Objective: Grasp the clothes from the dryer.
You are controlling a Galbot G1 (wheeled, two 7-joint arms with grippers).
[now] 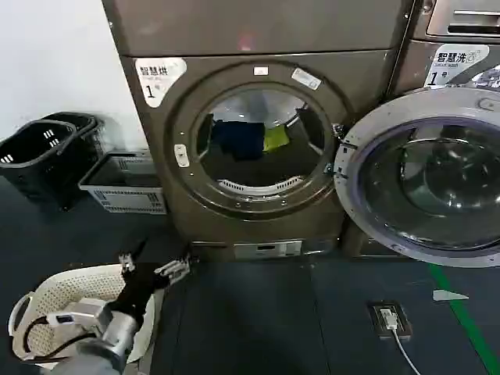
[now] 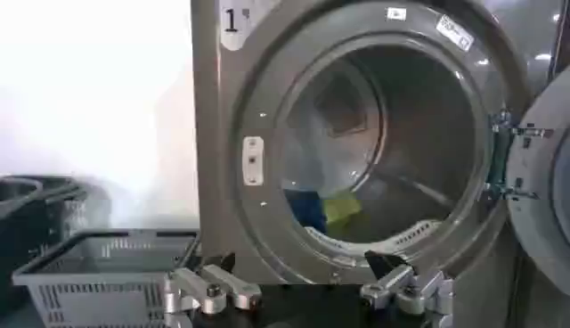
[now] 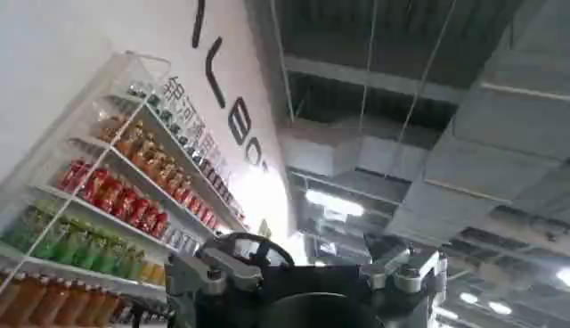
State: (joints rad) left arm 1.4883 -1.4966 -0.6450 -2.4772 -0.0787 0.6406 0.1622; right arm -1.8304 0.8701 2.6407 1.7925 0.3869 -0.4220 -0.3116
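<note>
Left gripper held wide, low before dryer | clothes lie deep in drum | reach through door ring's centre advised | right gripper parked, spread wide

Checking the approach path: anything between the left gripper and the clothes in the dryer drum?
Head view: bare dark floor between the open left gripper and the dryer, then the door-opening rim. The clothes lie past it, door swung aside.
</note>
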